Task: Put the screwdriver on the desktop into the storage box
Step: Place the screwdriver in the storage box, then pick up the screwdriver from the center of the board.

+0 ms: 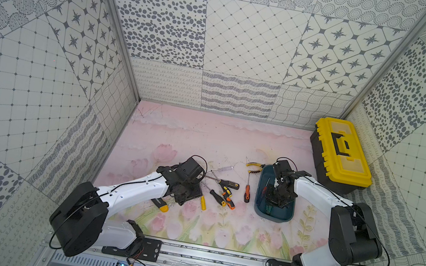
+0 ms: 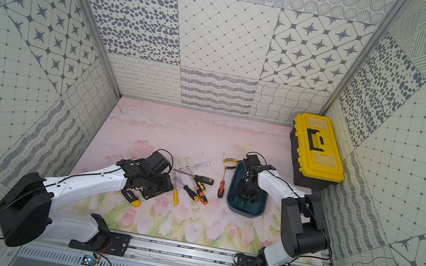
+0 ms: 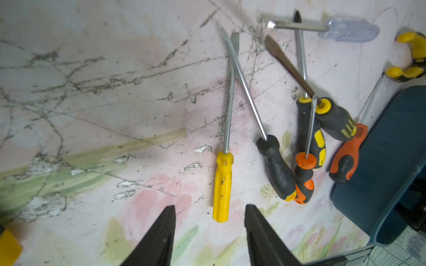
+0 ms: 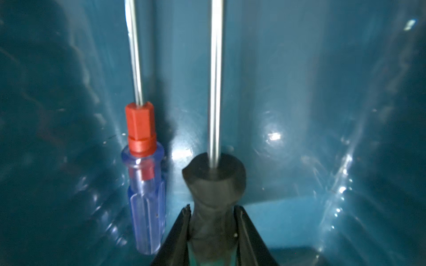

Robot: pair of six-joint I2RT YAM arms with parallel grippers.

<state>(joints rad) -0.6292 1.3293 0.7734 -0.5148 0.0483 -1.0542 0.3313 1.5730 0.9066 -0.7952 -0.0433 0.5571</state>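
My right hand [image 4: 213, 211] is down inside the storage box [image 4: 322, 115], its fingers flanking the handle of a dark-handled screwdriver [image 4: 215, 179]; they sit so close to the grip that I cannot tell whether they pinch it or stand just clear. The shaft points away along the box floor; just beside it lies a clear blue screwdriver [image 4: 145, 202] with a red collar, roughly parallel. I judge this step to be the release; done well, the fingers spread fully, the handle settles flat, and then I lift straight up so nothing drags or catches the box wall.

My left hand [image 3: 210, 207] hangs open and empty over the bench [image 3: 92, 115]; a yellow screwdriver [image 3: 222, 184] lies just ahead, its handle end in line with the gap. A black-handled screwdriver [image 3: 275, 165] crosses its shaft, so I would grip low on the yellow handle, well clear of the crossing.

In a top view the box [image 1: 288, 212] sits at the right of the bench, the loose screwdrivers left of it, pliers [image 1: 254, 167] at its far corner, and a yellow-lidded toolbox [image 1: 341, 153] at the far right.
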